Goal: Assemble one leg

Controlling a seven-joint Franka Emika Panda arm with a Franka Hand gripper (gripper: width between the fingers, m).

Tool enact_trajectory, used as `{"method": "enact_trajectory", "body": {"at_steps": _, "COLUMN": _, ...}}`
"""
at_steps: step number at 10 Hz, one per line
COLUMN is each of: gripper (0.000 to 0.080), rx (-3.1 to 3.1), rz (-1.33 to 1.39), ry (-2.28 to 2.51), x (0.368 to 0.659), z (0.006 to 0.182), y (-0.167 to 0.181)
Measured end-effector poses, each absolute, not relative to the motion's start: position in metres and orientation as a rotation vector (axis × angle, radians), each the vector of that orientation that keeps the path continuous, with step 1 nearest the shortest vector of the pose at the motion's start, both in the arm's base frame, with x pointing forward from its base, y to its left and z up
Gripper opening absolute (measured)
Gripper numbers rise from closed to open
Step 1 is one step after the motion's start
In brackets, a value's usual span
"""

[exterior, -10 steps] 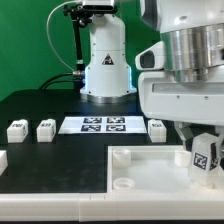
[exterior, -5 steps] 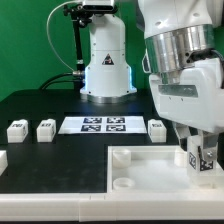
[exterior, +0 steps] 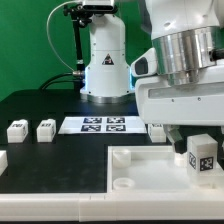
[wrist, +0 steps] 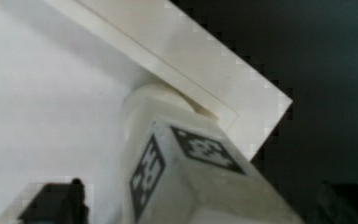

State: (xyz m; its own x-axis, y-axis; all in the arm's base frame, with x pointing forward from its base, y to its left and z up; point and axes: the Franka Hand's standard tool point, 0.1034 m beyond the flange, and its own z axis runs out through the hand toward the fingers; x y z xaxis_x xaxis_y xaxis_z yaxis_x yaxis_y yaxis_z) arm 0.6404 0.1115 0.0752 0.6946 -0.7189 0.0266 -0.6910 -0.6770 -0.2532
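Leg (exterior: pixel 203 158) stands upright at a corner of the top (exterior: pixel 140 165), on the exterior view's right. My claw (wrist: pixel 197 205) is spread wide, fingers (wrist: pixel 51 203) either side, clear of it. Looks nearly done; whether it's seated fully, I cannot tell. Likely another grip and turn remains.

A white block-like leg (exterior: pixel 203 155), tagged black-and-white on its facing side, is seen upright at the tray's (exterior: pixel 150 168) near edge, at the exterior view's right. Two loose legs (exterior: pixel 45 128) are laid side by side on the counter (exterior: pixel 60 160).
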Motion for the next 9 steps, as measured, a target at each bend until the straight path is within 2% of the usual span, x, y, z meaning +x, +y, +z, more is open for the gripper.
{"method": "enact_trajectory", "body": {"at_steps": 2, "gripper": 0.0648, "rx": -2.817, "rz": -0.214, "ry": 0.825, "x": 0.6401, "z": 0.0758, "y": 0.1132}}
{"method": "enact_trajectory", "body": {"at_steps": 4, "gripper": 0.0648, "rx": -3.006, "rz": -0.239, "ry": 0.246, "x": 0.6422, "z": 0.082, "y": 0.1214}}
{"method": "enact_trajectory", "body": {"at_steps": 7, "gripper": 0.0639, "rx": -3.007, "rz": -0.241, "ry": 0.216, "x": 0.6424, "z": 0.0815, "y": 0.1197}}
{"method": "enact_trajectory", "body": {"at_steps": 8, "gripper": 0.0424, "rx": -3.007, "rz": -0.241, "ry": 0.216, "x": 0.6424, "z": 0.0814, "y": 0.1196}}
{"method": "enact_trajectory", "body": {"at_steps": 9, "gripper": 0.0424, "rx": -3.007, "rz": -0.24, "ry": 0.216, "x": 0.6424, "z": 0.0814, "y": 0.1196}}
